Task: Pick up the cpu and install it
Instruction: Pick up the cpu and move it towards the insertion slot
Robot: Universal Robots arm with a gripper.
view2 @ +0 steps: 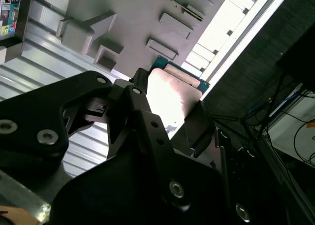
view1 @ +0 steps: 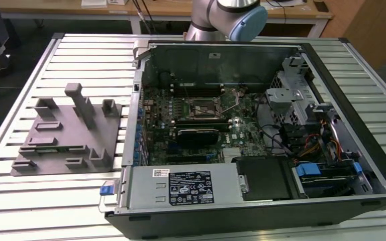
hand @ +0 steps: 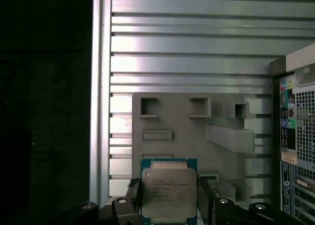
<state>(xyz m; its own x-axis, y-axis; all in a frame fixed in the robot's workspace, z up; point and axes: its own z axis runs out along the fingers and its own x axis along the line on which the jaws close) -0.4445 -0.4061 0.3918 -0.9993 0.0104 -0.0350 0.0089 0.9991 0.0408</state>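
Observation:
The cpu [hand: 169,191] is a thin square chip with a pale silver-grey top and a green rim. It sits between the black fingers [hand: 134,191] of my gripper [hand: 169,198], which is shut on its two opposite edges. It is held well above the grey fixture [hand: 197,131] on the slatted table. In the second wrist view the cpu [view2: 170,94] shows bright between the same fingers [view2: 135,104] of the gripper [view2: 167,109]. The square metal socket frame [view1: 205,106] lies on the motherboard inside the open computer case [view1: 354,165].
The grey fixture [view1: 66,135] with raised blocks lies on the slatted metal table [view1: 79,65] at the exterior view's left. The case's power supply [view1: 179,187], drive cage [view1: 293,95] and cables [view1: 313,145] crowd around the motherboard. The arm's base [view1: 226,17] stands behind the case.

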